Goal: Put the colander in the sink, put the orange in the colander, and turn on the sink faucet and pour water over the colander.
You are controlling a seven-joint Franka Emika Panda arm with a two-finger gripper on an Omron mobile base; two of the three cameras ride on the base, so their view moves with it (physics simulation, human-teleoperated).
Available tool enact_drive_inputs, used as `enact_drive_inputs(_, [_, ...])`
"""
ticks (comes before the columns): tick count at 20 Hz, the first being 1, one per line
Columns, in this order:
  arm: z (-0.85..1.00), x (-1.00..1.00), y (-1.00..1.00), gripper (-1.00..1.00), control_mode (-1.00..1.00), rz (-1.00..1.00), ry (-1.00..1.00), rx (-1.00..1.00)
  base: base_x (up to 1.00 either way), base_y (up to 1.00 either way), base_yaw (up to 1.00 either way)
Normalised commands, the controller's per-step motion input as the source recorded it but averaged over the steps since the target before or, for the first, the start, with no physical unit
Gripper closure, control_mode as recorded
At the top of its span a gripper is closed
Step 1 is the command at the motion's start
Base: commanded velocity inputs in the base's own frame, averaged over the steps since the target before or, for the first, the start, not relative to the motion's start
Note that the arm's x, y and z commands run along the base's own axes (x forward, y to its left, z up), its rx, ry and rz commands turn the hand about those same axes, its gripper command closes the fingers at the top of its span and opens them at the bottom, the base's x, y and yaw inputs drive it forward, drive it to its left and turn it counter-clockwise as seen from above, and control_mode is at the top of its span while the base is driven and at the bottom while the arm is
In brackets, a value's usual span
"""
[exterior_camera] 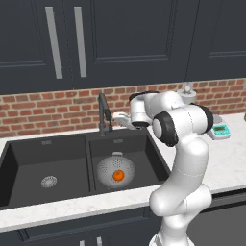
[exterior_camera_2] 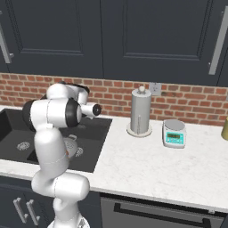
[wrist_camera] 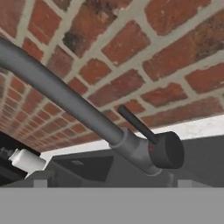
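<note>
The light-grey colander (exterior_camera: 111, 168) stands in the right basin of the black sink (exterior_camera: 29, 153), and the orange (exterior_camera: 117, 175) lies inside it. Behind the divider rises the dark sink faucet (exterior_camera: 103, 115). My gripper (exterior_camera: 114, 116) hovers just right of the faucet at mid-height, open and empty. In the hand view the faucet's body (wrist_camera: 144, 151) and its thin side lever (wrist_camera: 134, 124) sit close ahead, between and above my spread fingertips (wrist_camera: 43, 179). The spout (wrist_camera: 52, 85) slants up to the left. No water is in view. My arm partly hides the colander (exterior_camera_2: 76, 150) in the right base view.
The brick wall (exterior_camera: 48, 108) is directly behind the faucet. On the marble counter (exterior_camera_2: 147, 164) to the right stand a steel paper-towel holder (exterior_camera_2: 140, 111) and a small kitchen scale (exterior_camera_2: 173, 132).
</note>
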Motion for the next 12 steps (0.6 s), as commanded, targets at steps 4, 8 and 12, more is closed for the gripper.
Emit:
enact_drive_inputs(4, [0.00, 0.09, 0.00, -1.00, -1.00, -0.02, 0.01, 0.00, 0.00, 0.00, 0.00])
enact_drive_inputs(8, [0.00, 0.06, 0.00, -1.00, -1.00, -0.03, 0.00, 0.00, 0.00, 0.00, 0.00])
enact_drive_inputs(12, [0.00, 0.08, 0.00, -1.00, -1.00, -0.05, 0.00, 0.00, 0.00, 0.00, 0.00])
